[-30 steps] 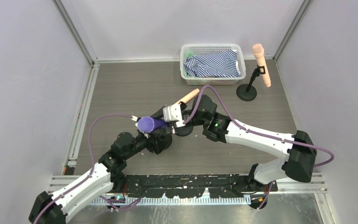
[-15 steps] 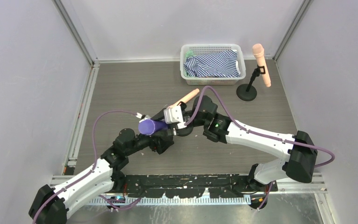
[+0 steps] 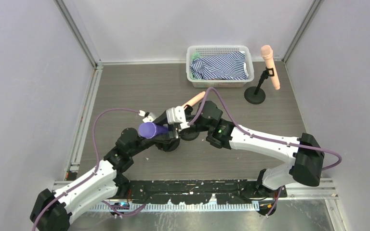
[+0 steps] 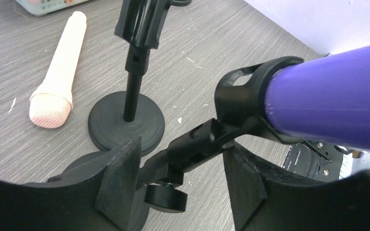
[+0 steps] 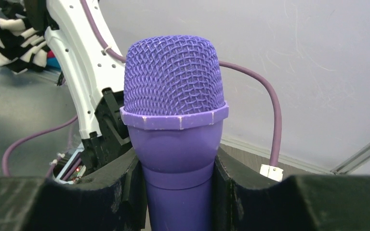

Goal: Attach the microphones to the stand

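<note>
Purple microphone (image 5: 176, 125) stands head-up, clamped below its collar by the right gripper (image 5: 176, 187); its handle passes into the stand clip (image 4: 243, 96); left gripper (image 4: 180, 187) straddles the neck under that clip at partial width, contact cannot be told; peach microphone (image 4: 58, 72) lies flat on the table (image 4: 9, 144), upper left of the left wrist view, beside a second stand (image 4: 125, 125).

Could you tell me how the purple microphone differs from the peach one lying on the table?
The purple microphone is held raised by the right gripper; the peach microphone lies flat, unheld. The purple one's handle sits in a stand clip; the peach one is in none. Both have mesh heads.
</note>
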### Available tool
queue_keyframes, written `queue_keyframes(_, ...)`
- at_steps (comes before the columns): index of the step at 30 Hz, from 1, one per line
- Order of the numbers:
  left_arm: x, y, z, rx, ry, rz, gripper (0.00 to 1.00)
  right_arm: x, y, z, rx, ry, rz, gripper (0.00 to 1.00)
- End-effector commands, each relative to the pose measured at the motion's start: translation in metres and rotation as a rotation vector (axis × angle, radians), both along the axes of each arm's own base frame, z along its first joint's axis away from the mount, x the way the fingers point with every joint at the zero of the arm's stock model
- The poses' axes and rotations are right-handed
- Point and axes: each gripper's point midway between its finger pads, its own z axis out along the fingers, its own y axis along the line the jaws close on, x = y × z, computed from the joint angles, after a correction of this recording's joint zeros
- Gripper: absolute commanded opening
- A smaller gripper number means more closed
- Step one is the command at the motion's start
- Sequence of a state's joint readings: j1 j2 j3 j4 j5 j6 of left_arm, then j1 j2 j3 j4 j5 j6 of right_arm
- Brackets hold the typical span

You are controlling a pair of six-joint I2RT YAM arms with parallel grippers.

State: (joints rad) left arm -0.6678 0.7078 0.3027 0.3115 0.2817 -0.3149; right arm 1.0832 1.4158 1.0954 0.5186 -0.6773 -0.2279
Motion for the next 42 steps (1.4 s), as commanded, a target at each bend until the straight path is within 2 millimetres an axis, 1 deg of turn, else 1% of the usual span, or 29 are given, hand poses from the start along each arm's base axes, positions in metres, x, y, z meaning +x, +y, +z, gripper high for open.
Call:
queue_keyframes(1, 0.007, -0.011, 0.039, -0.051, -0.120, -0.035, 0.60, 0.010, 0.010, -0.013, -0.037, 0.142, -0.047, 0.01)
queue_keyframes(4, 0.007, -0.018, 0.042, -0.061, -0.131, -0.069, 0.53, 0.015, 0.011, -0.016, -0.036, 0.154, -0.069, 0.01)
queue_keyframes(9, 0.007, -0.026, 0.050, -0.080, -0.167, -0.105, 0.44, 0.024, 0.009, -0.017, -0.026, 0.146, -0.127, 0.01)
queue_keyframes(10, 0.008, -0.027, 0.051, -0.081, -0.175, -0.108, 0.40, 0.026, 0.008, -0.018, -0.025, 0.144, -0.136, 0.01)
queue_keyframes(12, 0.009, -0.028, 0.052, -0.088, -0.187, -0.109, 0.27, 0.027, 0.006, -0.019, -0.025, 0.136, -0.152, 0.01)
queue_keyframes(13, 0.010, -0.028, 0.053, -0.095, -0.193, -0.108, 0.23, 0.029, 0.005, -0.021, -0.026, 0.134, -0.161, 0.01)
queue_keyframes(14, 0.011, -0.029, 0.052, -0.101, -0.194, -0.107, 0.16, 0.030, 0.003, -0.022, -0.027, 0.131, -0.171, 0.01)
queue_keyframes(15, 0.012, -0.030, 0.053, -0.110, -0.197, -0.105, 0.12, 0.032, 0.002, -0.024, -0.028, 0.130, -0.183, 0.01)
queue_keyframes(16, 0.012, -0.030, 0.052, -0.118, -0.196, -0.103, 0.02, 0.033, 0.000, -0.024, -0.029, 0.129, -0.193, 0.01)
queue_keyframes(17, 0.013, -0.030, 0.052, -0.125, -0.195, -0.102, 0.01, 0.035, -0.002, -0.023, -0.025, 0.127, -0.205, 0.01)
queue_keyframes(23, 0.016, -0.029, 0.042, -0.117, -0.180, -0.080, 0.00, 0.048, -0.018, -0.028, -0.066, 0.126, -0.306, 0.01)
queue_keyframes(26, 0.017, -0.024, 0.037, -0.106, -0.176, -0.056, 0.00, 0.056, -0.028, -0.036, -0.121, 0.122, -0.368, 0.01)
queue_keyframes(32, 0.024, -0.006, 0.028, -0.100, -0.172, 0.054, 0.00, 0.070, -0.051, -0.052, -0.208, 0.130, -0.478, 0.01)
queue_keyframes(35, 0.030, 0.003, 0.025, -0.101, -0.164, 0.115, 0.00, 0.074, -0.058, -0.061, -0.243, 0.144, -0.515, 0.01)
queue_keyframes(38, 0.031, 0.004, 0.024, -0.098, -0.162, 0.124, 0.00, 0.075, -0.062, -0.071, -0.277, 0.156, -0.534, 0.01)
queue_keyframes(42, 0.030, 0.002, 0.020, -0.095, -0.153, 0.114, 0.00, 0.083, -0.066, -0.088, -0.332, 0.166, -0.584, 0.01)
